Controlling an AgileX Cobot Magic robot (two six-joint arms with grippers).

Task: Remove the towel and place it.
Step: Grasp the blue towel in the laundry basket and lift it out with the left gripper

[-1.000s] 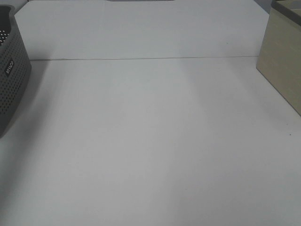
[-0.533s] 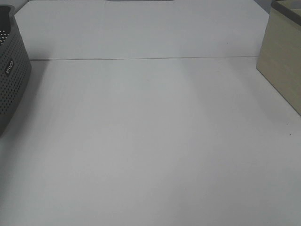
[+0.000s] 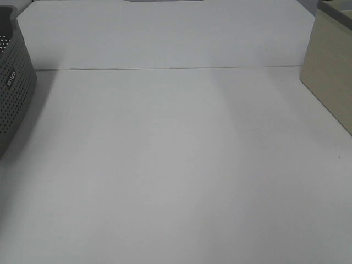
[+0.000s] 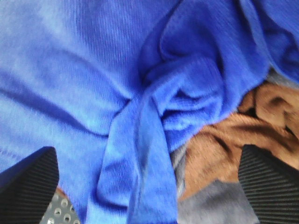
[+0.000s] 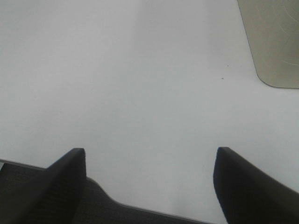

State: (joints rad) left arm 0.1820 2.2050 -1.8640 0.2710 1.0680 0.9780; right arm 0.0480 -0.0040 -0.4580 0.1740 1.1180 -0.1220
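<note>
The royal-blue towel [image 4: 103, 84] fills most of the left wrist view, crumpled and folded, lying over a brown cloth [image 4: 233, 130] and a grey cloth [image 4: 215, 205]. My left gripper [image 4: 147, 186] is open just above it, its ribbed black fingers [image 4: 28, 186] apart on either side of a blue fold. A bit of the grey perforated basket [image 4: 58, 214] shows beneath; the basket also shows in the exterior high view [image 3: 14, 82] at the far left edge. My right gripper [image 5: 149, 186] is open and empty above the bare white table [image 5: 140, 84]. Neither gripper shows in the exterior high view.
A beige box [image 3: 330, 71] stands at the table's right edge and also shows in the right wrist view [image 5: 275, 42]. A white back panel [image 3: 165, 33] rises behind the white table [image 3: 176, 165].
</note>
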